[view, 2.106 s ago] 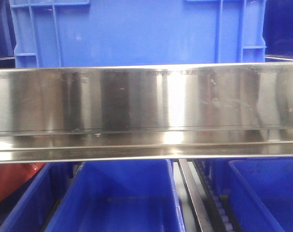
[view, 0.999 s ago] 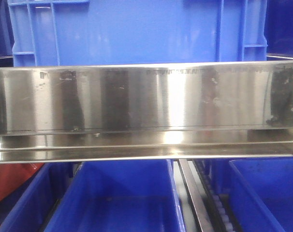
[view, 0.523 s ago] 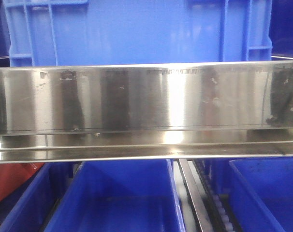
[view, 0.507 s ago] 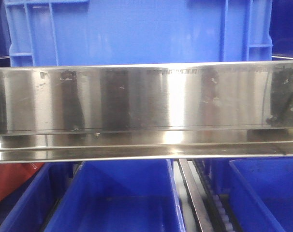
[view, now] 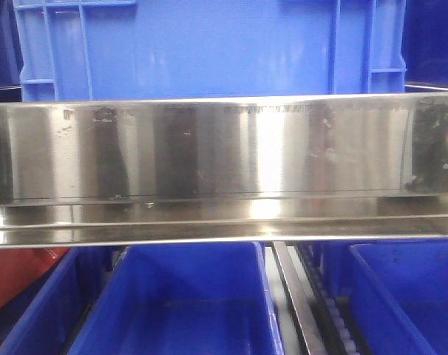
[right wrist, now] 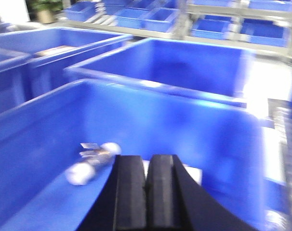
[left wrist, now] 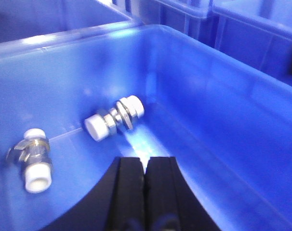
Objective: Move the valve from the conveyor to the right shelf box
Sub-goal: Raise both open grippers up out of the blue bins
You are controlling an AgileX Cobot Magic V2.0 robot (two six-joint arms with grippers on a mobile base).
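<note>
In the right wrist view a metal valve [right wrist: 94, 163] with white end caps lies blurred on the floor of a blue box [right wrist: 194, 125]. My right gripper [right wrist: 147, 161] hangs just right of it, shut and empty. In the left wrist view two more valves [left wrist: 115, 118] [left wrist: 31, 159] rest in another blue box [left wrist: 223, 110]. My left gripper [left wrist: 145, 161] is shut with nothing in it, just short of the nearer valve. The conveyor is out of view. Neither gripper shows in the front view.
A wide steel shelf rail [view: 224, 170] spans the front view, with a blue crate [view: 209, 48] above and blue bins [view: 187, 303] below. More blue boxes [right wrist: 184, 62] stand behind the right gripper. A white patch [right wrist: 195, 175] shows behind its fingers.
The front view has not shifted. The dark reflection has faded at the right end of the steel rail. The crate has moved back slightly and the bins stay put.
</note>
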